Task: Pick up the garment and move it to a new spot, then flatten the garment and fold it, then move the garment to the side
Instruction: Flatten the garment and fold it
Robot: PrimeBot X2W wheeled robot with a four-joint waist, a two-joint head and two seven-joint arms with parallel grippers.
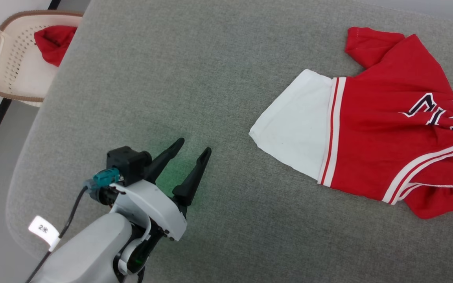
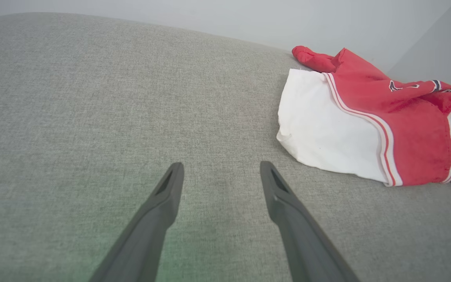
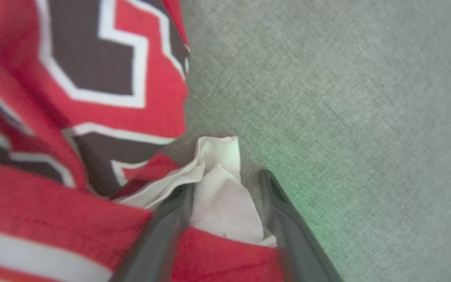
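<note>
The red basketball jersey with white sleeves and striped trim point(image 1: 387, 129) lies crumpled at the right of the grey woven cushion surface point(image 1: 171, 59); it looks light, soft and limp, so it will probably sag when lifted, and the white fold point(image 3: 219, 156) at its edge, between the parted fingers of the right gripper point(image 3: 225, 179), seems a good place to hold. The left gripper point(image 1: 195, 144) hovers wide open and empty, well apart from it. I count one jersey, two grippers, one cream perforated basket point(image 1: 10, 70) and one small red cloth point(image 1: 53, 41) inside it
</note>
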